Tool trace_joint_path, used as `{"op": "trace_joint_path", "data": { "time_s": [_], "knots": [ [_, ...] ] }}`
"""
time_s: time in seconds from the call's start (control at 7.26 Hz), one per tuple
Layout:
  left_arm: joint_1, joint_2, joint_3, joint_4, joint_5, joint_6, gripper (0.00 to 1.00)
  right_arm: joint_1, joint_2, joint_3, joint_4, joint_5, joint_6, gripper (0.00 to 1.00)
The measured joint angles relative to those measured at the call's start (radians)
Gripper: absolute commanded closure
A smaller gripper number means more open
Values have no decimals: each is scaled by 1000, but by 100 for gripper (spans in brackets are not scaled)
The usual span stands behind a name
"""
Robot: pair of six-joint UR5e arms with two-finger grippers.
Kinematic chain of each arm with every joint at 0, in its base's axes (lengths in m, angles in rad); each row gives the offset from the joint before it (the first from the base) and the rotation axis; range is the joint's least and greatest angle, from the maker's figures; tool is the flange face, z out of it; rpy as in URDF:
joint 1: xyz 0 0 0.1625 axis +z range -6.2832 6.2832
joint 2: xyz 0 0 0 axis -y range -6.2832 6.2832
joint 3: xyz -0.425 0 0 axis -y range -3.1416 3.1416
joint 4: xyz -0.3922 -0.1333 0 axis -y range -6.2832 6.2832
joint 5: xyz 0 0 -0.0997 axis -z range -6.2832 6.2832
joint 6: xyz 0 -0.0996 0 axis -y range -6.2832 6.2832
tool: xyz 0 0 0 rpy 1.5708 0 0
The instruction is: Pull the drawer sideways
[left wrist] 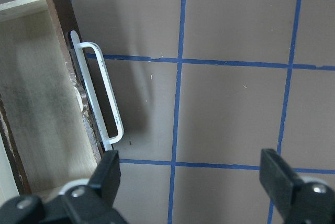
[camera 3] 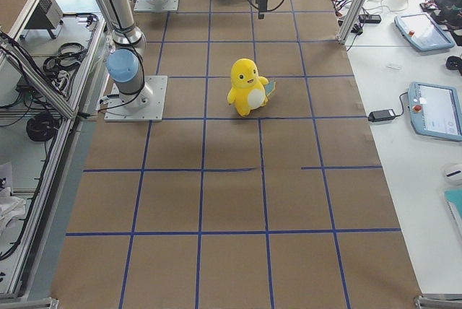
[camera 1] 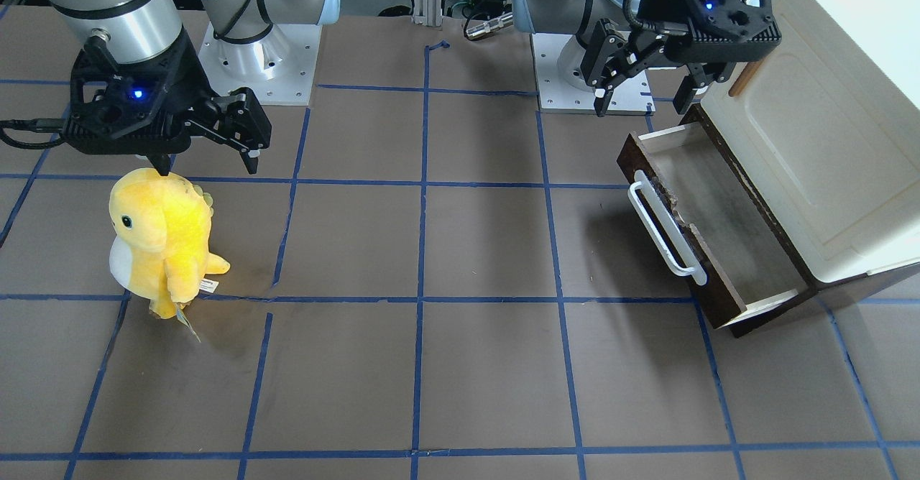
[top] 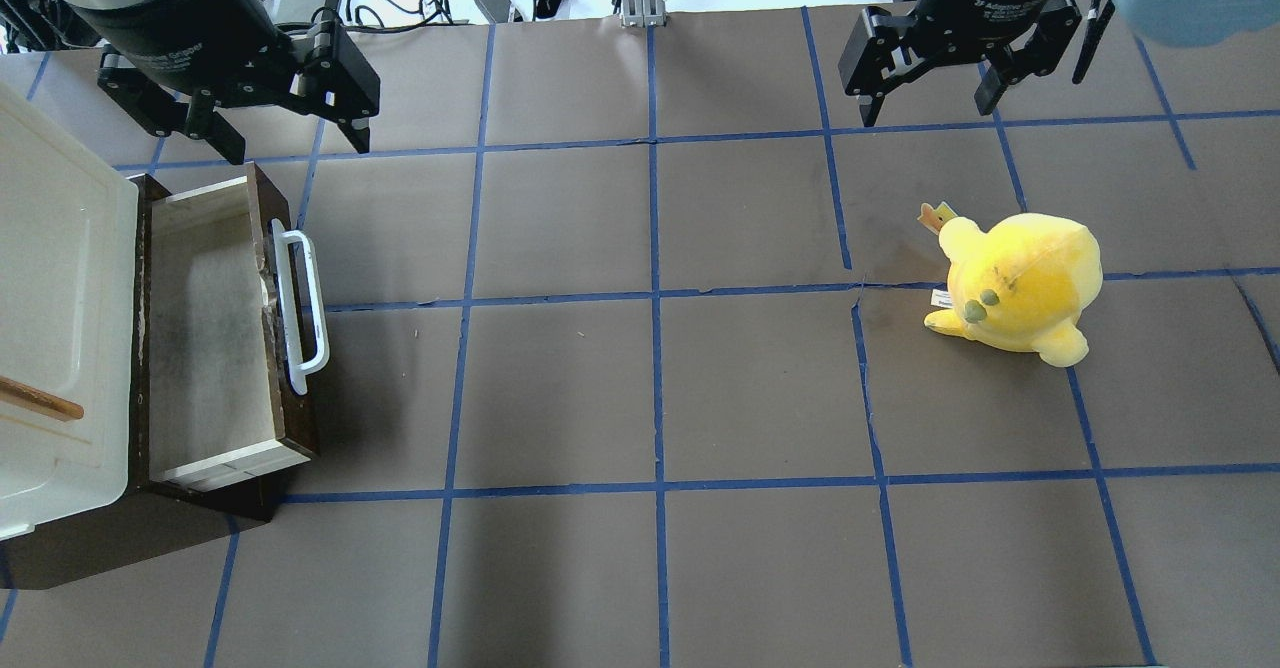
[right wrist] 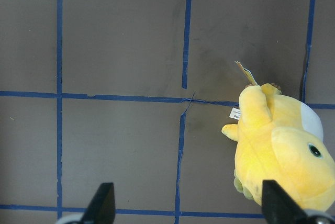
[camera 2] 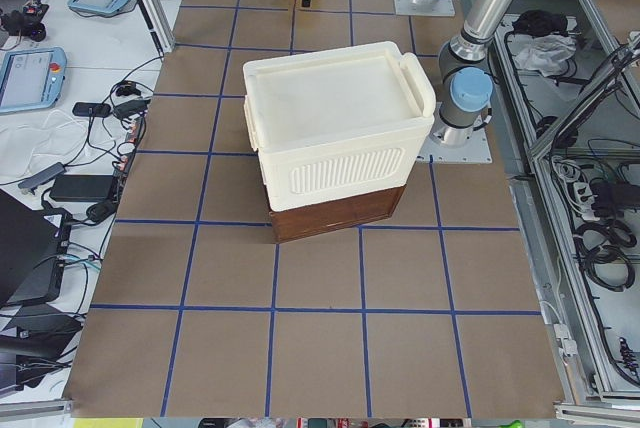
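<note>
1. Dark-brown-fronted drawer [camera 1: 719, 214], front-facing view: stands well out of the cream cabinet [camera 1: 812, 142]. Left gripper [camera 1: 642, 99] spread, empty, raised just past one end of it, not touching.
2. Overhead: white bar handle [top: 300, 313] free, near the gripper but apart. For any further pull, I judge: pinch the bar mid-length and draw straight away from the cabinet to avoid racking.
3. Left wrist: handle lies off to one side of the fingers [left wrist: 107, 174], not between them.
4. Right wrist: right gripper [right wrist: 186, 208] spread, empty, beside plush toy [right wrist: 282, 150].
</note>
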Motion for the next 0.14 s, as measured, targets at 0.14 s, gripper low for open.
{"op": "trace_joint_path", "data": {
  "time_s": [0.14],
  "knots": [
    [0, 1, -2, 1, 0, 0, 4, 0, 0, 0, 0, 0, 0, 0]
  ]
}}
